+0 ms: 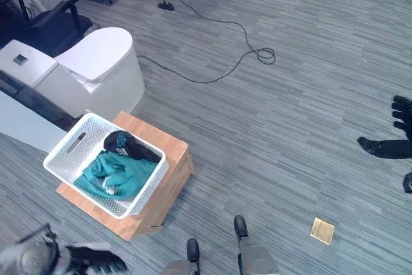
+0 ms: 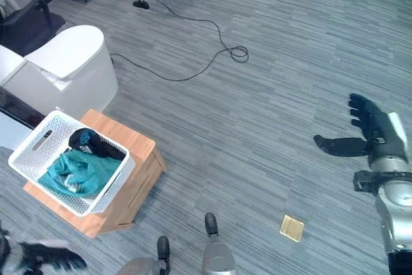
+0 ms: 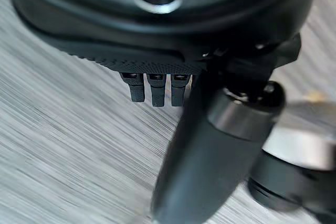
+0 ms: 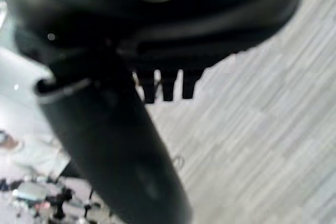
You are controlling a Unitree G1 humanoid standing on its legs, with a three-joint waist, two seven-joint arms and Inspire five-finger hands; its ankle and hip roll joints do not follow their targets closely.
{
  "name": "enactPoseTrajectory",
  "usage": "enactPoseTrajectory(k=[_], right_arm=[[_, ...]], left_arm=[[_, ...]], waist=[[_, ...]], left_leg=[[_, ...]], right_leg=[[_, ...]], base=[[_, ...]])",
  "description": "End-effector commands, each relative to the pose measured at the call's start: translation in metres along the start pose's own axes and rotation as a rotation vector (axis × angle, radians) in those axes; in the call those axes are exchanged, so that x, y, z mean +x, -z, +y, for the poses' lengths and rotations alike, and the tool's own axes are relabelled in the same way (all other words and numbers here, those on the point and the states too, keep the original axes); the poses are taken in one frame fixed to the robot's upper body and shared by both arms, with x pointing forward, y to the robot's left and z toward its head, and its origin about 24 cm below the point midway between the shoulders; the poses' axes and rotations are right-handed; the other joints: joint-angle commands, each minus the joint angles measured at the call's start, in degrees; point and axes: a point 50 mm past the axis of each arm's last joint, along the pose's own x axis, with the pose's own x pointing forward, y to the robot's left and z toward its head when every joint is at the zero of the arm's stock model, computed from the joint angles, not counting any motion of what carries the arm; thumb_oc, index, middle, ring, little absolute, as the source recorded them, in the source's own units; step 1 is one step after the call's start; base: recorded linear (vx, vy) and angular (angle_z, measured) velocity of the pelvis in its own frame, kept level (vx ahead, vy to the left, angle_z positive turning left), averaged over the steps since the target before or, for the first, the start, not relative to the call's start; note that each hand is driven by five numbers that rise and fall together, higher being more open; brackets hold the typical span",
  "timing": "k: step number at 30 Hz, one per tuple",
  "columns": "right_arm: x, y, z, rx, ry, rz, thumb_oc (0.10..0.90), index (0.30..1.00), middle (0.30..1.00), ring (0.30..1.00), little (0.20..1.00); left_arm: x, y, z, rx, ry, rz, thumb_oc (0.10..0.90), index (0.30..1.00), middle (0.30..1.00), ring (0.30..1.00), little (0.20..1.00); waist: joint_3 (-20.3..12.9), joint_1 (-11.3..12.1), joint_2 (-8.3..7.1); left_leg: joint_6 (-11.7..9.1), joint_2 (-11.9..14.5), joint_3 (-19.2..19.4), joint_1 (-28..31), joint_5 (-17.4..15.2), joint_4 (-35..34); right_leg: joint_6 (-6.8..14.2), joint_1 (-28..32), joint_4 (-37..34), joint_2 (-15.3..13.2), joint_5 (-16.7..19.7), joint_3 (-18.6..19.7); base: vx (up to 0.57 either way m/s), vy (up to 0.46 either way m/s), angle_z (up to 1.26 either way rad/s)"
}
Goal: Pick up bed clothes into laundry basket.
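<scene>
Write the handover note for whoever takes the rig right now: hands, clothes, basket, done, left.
Left hand: low at the robot's left, open, holds nothing.
Right hand: out over the grey carpet at the robot's right, fingers straight, thumb out, holds nothing.
White laundry basket: on the small wooden stand, beside a white rounded unit.
In the basket: a teal garment and a dark garment.
Done: those two pieces are in.
Left: no other clothes are visible on the carpet here.
</scene>
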Motion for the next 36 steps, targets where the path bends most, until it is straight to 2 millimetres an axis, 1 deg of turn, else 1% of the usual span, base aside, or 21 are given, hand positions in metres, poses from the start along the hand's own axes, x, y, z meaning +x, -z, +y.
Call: enactPoseTrajectory(k=[1, 4, 6, 7, 8, 9, 10, 11, 13, 16, 17, 20, 22, 24, 27, 28, 31, 32, 33, 34, 36], right_arm=[[0.011, -0.068, -0.036, -0.058, 0.105, -0.282, 0.800, 0.900, 0.900, 0.900, 0.900], [0.009, -0.068, -0.039, -0.069, 0.113, -0.281, 0.800, 0.900, 0.900, 0.900, 0.900], [0.005, -0.063, -0.038, -0.090, 0.110, -0.263, 0.800, 0.900, 0.900, 0.900, 0.900], [0.003, -0.058, -0.037, -0.085, 0.107, -0.248, 0.800, 0.900, 0.900, 0.900, 0.900], [-0.001, -0.050, -0.037, -0.067, 0.115, -0.230, 0.800, 0.900, 0.900, 0.900, 0.900], [-0.006, -0.041, -0.041, -0.035, 0.142, -0.211, 0.800, 0.900, 0.900, 0.900, 0.900], [-0.006, -0.040, -0.044, -0.040, 0.154, -0.199, 0.800, 0.900, 0.900, 0.900, 0.900], [-0.007, -0.040, -0.045, -0.039, 0.155, -0.201, 0.800, 0.900, 0.900, 0.900, 0.900], [-0.010, -0.033, -0.045, -0.033, 0.166, -0.183, 0.800, 0.900, 0.900, 0.900, 0.900], [-0.006, -0.040, -0.043, -0.017, 0.184, -0.216, 0.800, 0.900, 0.900, 0.900, 0.900], [-0.004, -0.042, -0.038, -0.004, 0.173, -0.230, 0.800, 0.900, 0.900, 0.900, 0.900], [0.001, -0.046, -0.030, 0.021, 0.172, -0.257, 0.800, 0.900, 0.900, 0.900, 0.900], [0.002, -0.045, -0.014, 0.045, 0.148, -0.274, 0.800, 0.900, 0.900, 0.900, 0.900], [0.000, -0.045, -0.001, 0.068, 0.134, -0.291, 0.800, 0.900, 0.900, 0.900, 0.900], [-0.002, -0.047, 0.017, 0.151, 0.152, -0.346, 0.800, 0.900, 0.900, 0.900, 0.900], [-0.005, -0.046, 0.035, 0.229, 0.143, -0.386, 0.800, 0.900, 0.900, 0.900, 0.900], [-0.011, -0.044, 0.070, 0.355, 0.106, -0.420, 0.800, 0.900, 0.900, 0.900, 0.900], [-0.011, -0.044, 0.071, 0.354, 0.106, -0.420, 0.800, 0.900, 0.900, 0.900, 0.900], [-0.018, -0.050, 0.099, 0.438, 0.019, -0.450, 0.800, 0.900, 0.900, 0.900, 0.900], [-0.018, -0.050, 0.099, 0.438, 0.019, -0.450, 0.800, 0.900, 0.900, 0.900, 0.900], [-0.022, -0.063, 0.116, 0.417, -0.066, -0.505, 0.800, 0.900, 0.900, 0.900, 0.900]], left_arm=[[-0.033, 0.014, 0.036, 0.023, -0.147, 0.075, 0.800, 0.900, 0.900, 0.900, 0.900], [-0.049, 0.008, 0.050, 0.085, -0.225, 0.091, 0.800, 0.900, 0.900, 0.900, 0.900], [-0.090, -0.007, 0.086, 0.152, -0.477, 0.081, 0.800, 0.900, 0.900, 0.900, 0.900], [-0.111, -0.018, 0.101, 0.085, -0.631, -0.027, 0.800, 0.900, 0.900, 0.900, 0.900], [-0.129, -0.021, 0.110, -0.080, -0.791, -0.204, 0.800, 0.900, 0.900, 0.900, 0.900], [-0.158, -0.027, 0.114, -0.316, -0.962, -0.561, 0.800, 0.900, 0.900, 0.900, 0.900], [-0.180, -0.034, 0.120, -0.358, -1.060, -0.747, 0.800, 0.900, 0.900, 0.900, 0.900], [-0.180, -0.035, 0.120, -0.358, -1.061, -0.750, 0.800, 0.900, 0.900, 0.900, 0.900], [-0.210, -0.050, 0.118, -0.314, -1.248, -0.998, 0.800, 0.900, 0.900, 0.900, 0.900], [-0.215, -0.045, 0.123, -0.399, -1.348, -1.218, 0.800, 0.900, 0.900, 0.900, 0.900], [-0.209, -0.042, 0.126, -0.472, -1.363, -1.314, 0.800, 0.900, 0.900, 0.900, 0.900], [-0.190, -0.031, 0.134, -0.608, -1.482, -1.389, 0.800, 0.900, 0.900, 0.900, 0.900], [-0.161, -0.021, 0.136, -0.794, -1.522, -1.463, 0.800, 0.900, 0.900, 0.900, 0.900], [-0.126, -0.018, 0.131, -0.937, -1.550, -1.414, 0.800, 0.900, 0.900, 0.900, 0.900], [-0.085, -0.030, 0.118, -1.057, -1.480, -1.387, 0.800, 0.900, 0.900, 0.900, 0.900], [-0.056, -0.043, 0.111, -1.160, -1.416, -1.392, 0.800, 0.900, 0.900, 0.900, 0.900], [-0.029, -0.065, 0.104, -1.285, -1.365, -1.445, 0.800, 0.900, 0.900, 0.900, 0.900], [-0.029, -0.065, 0.104, -1.286, -1.367, -1.444, 0.800, 0.900, 0.900, 0.900, 0.900], [-0.011, -0.077, 0.101, -1.378, -1.337, -1.432, 0.800, 0.900, 0.900, 0.900, 0.900], [-0.011, -0.077, 0.101, -1.378, -1.337, -1.431, 0.800, 0.900, 0.900, 0.900, 0.900], [-0.023, -0.083, 0.096, -1.215, -1.393, -1.370, 0.800, 0.900, 0.900, 0.900, 0.900]], waist=[[-3.4, -1.7, -0.97], [-3.9, -1.6, -0.49], [-4.9, -1.3, 0.19], [-5.1, -1.2, 0.38], [-5.6, -0.9, 0.62], [-6.3, -0.5, 0.60], [-7.3, -0.4, 0.62], [-7.1, -0.5, 0.61], [-8.4, 0.0, 0.28], [-10.3, 0.3, -0.12], [-11.2, 0.3, -0.60], [-12.0, 0.4, -0.74], [-12.3, 0.3, -1.07], [-12.3, 0.2, -1.22], [-12.6, 0.2, -1.40], [-12.8, 0.1, -1.50], [-12.9, 0.4, -1.82], [-13.0, 0.4, -1.83], [-12.8, 0.5, -1.97], [-12.8, 0.5, -1.98], [-12.6, 1.0, -1.79]], left_leg=[[-0.8, 1.1, 1.0, -3.1, -2.4, 0.9], [-0.8, 1.1, 0.9, -3.1, -2.5, 0.8], [-0.9, 1.0, 0.6, -3.3, -2.4, 0.7], [-0.9, 0.9, 0.4, -3.6, -2.1, 0.8], [-0.9, 0.8, 0.1, -3.4, -2.4, 0.8], [-0.9, 0.8, -0.5, -3.8, -1.9, 0.6], [-1.1, 0.7, -1.1, -3.7, -2.2, 0.4], [-1.1, 0.7, -1.2, -4.1, -1.7, 0.5], [-1.3, 0.7, -1.8, -3.8, -1.9, 0.5], [-1.6, 0.8, -1.9, -4.3, -1.9, 0.3], [-1.6, 0.8, -1.8, -4.1, -2.6, 0.2], [-1.7, 0.8, -1.6, -4.7, -2.2, 0.3], [-1.6, 0.6, -1.5, -4.9, -2.2, 0.4], [-1.4, 0.4, -1.5, -4.9, -2.3, 0.4], [-1.0, 0.2, -1.7, -5.0, -2.5, 0.4], [-0.8, 0.0, -1.8, -5.0, -2.6, 0.3], [-0.6, -0.1, -2.0, -5.2, -2.6, 0.3], [-0.6, -0.2, -2.0, -5.2, -2.6, 0.3], [-0.5, -0.2, -2.0, -5.3, -2.5, 0.4], [-0.5, -0.2, -2.0, -5.4, -2.5, 0.4], [-0.4, -0.2, -1.7, -5.6, -2.4, 0.4]], right_leg=[[6.6, -2.6, 10.9, -5.9, -11.2, 0.8], [6.6, -2.4, 10.6, -6.1, -11.0, 0.7], [6.6, -1.9, 9.8, -6.4, -10.8, -0.1], [6.6, -1.6, 9.5, -6.5, -10.5, -0.5], [6.6, -1.1, 9.2, -6.7, -10.9, -0.9], [6.5, -0.9, 8.7, -6.8, -10.5, -1.3], [6.6, -0.3, 8.1, -6.9, -11.0, -1.8], [6.5, -0.5, 8.1, -6.9, -10.4, -1.8], [6.3, 0.4, 7.4, -7.0, -10.8, -2.6], [6.0, 0.7, 5.8, -6.8, -10.4, -2.9], [5.9, 1.1, 5.3, -6.8, -10.9, -3.0], [5.5, 0.9, 5.0, -6.7, -10.4, -3.0], [5.2, 0.8, 5.1, -6.8, -10.4, -2.9], [4.8, 0.8, 5.2, -6.9, -10.4, -2.9], [4.6, 1.0, 4.9, -7.1, -10.3, -2.9], [4.4, 1.2, 4.8, -7.3, -10.3, -2.9], [4.2, 1.2, 4.7, -7.5, -10.3, -3.0], [4.2, 1.2, 4.7, -7.5, -10.4, -3.0], [4.0, 1.0, 4.7, -7.6, -10.2, -2.9], [4.0, 1.0, 4.7, -7.6, -10.2, -2.9], [3.9, 0.9, 4.2, -7.4, -10.0, -2.9]], base=[[0.01, 0.000, -0.10], [0.01, -0.003, -0.03], [0.01, -0.019, 0.00], [0.04, -0.024, 0.02], [0.04, -0.030, 0.11], [0.10, -0.020, 0.17], [0.02, -0.025, 0.19], [0.08, -0.014, 0.17], [0.05, -0.032, 0.08], [0.05, -0.026, 0.02], [0.05, -0.020, 0.01], [0.00, -0.023, -0.04], [0.01, -0.009, -0.02], [0.00, 0.000, 0.00], [0.01, -0.006, 0.01], [0.03, -0.019, 0.06], [0.02, -0.020, 0.09], [-0.02, -0.043, 0.09], [-0.02, -0.032, 0.07], [-0.03, -0.042, 0.06], [-0.02, -0.022, 0.07]])
